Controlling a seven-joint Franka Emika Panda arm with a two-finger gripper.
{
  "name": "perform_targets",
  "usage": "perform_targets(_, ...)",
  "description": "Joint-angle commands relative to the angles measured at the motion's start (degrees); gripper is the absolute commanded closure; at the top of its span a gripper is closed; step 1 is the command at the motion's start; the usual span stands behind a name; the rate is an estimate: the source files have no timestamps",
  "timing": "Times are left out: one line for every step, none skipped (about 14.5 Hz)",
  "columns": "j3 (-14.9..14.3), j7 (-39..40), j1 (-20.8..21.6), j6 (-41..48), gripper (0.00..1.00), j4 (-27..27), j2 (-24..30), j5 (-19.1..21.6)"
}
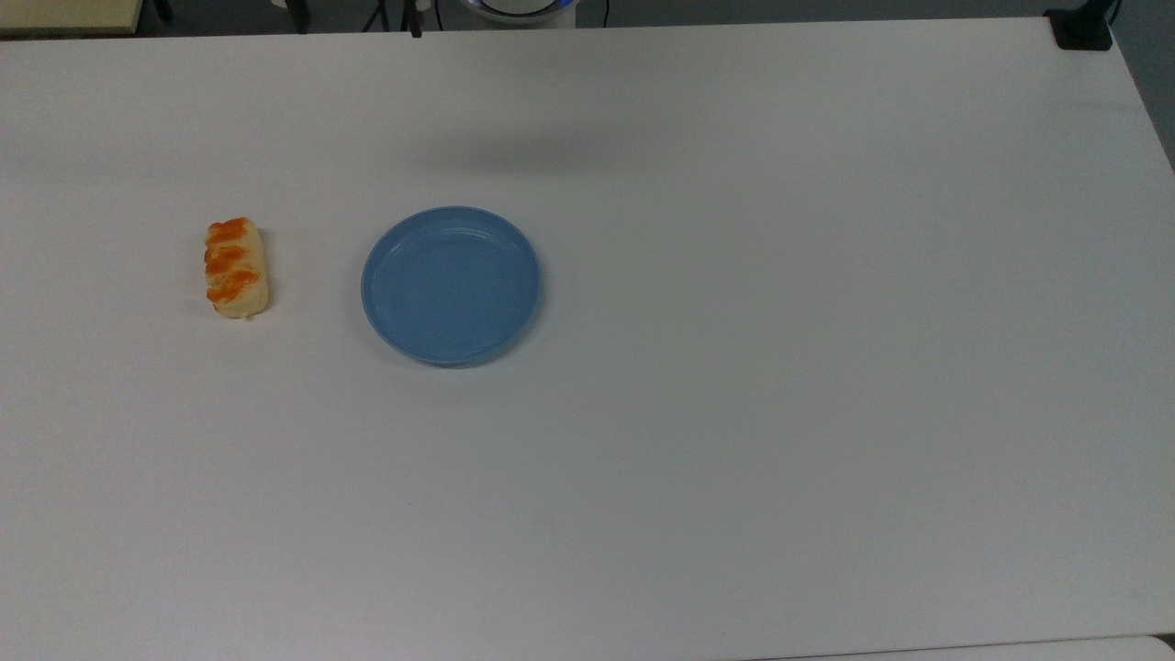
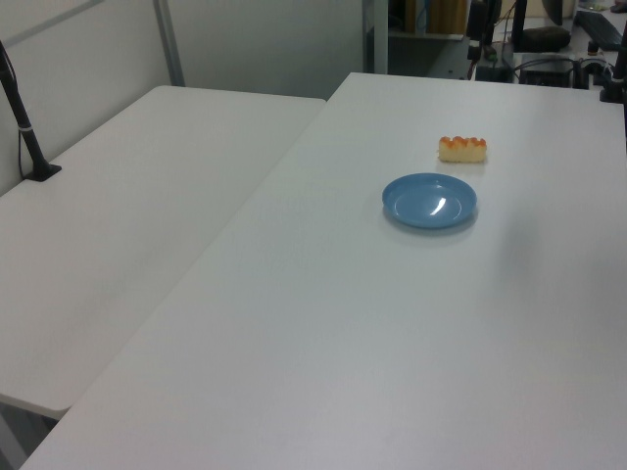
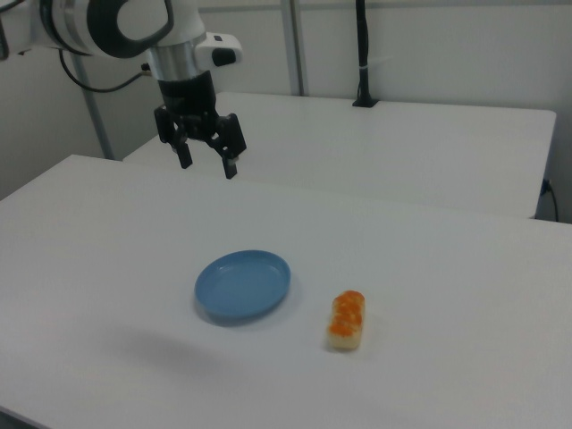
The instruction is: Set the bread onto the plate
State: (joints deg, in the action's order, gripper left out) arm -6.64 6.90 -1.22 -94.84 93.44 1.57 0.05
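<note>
Fingers (image 3: 186,159) of the gripper (image 3: 206,164) are hanging spread apart high over the tabletop (image 3: 429,295), while the bread (image 3: 346,320) is lying beyond the plate (image 3: 243,284), long axis toward the right view's near edge.

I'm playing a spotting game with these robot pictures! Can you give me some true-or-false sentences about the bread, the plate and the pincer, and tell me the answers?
1. The bread lies on the white table, not on the plate. True.
2. The pincer is gripping the bread. False: it hangs open and empty, high above the table.
3. The plate has nothing on it. True.
4. The bread touches the plate's rim. False: bare table lies between them.
5. In the right view, the bread is on the plate's right. True.
6. The plate is red. False: it is light blue.
</note>
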Motion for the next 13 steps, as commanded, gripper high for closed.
perform_targets(-0.4, 5.2, -2.3, -1.0, 0.0, -0.4, -1.4, -2.1)
perform_targets(-0.6, 7.1, -3.2, -1.5, 0.0, -0.3, -1.5, -2.1)
perform_targets(-0.7, 8.6, -4.0, -1.9, 0.0, 0.0, -2.0, -2.1)
perform_targets(-1.3, 9.8, -4.8, -2.5, 0.0, 0.0, -2.3, -2.1)
perform_targets(-2.1, 11.1, -5.3, -3.1, 0.0, 0.3, -2.5, -1.9)
perform_targets(-2.8, 12.7, -5.5, -3.4, 0.0, 0.9, -3.2, -1.8)
perform_targets(-3.8, 14.3, -5.5, -4.1, 0.0, 1.1, -3.6, -1.6)
perform_targets(-5.6, 16.5, -5.5, -5.5, 0.0, 1.7, -4.7, -1.4)
perform_targets(-6.9, 17.8, -5.5, -7.1, 0.0, 2.1, -6.0, -1.2)
perform_targets(-7.4, 18.1, -5.5, -9.0, 0.0, 2.7, -7.9, -1.1)
perform_targets(-7.4, 18.2, -5.5, -10.7, 0.0, 3.1, -9.5, -1.0)
perform_targets(-7.4, 18.2, -5.9, -12.5, 0.0, 3.2, -11.4, -1.0)
perform_targets(-7.4, 18.2, -6.3, -14.7, 0.0, 3.3, -13.0, -0.9)
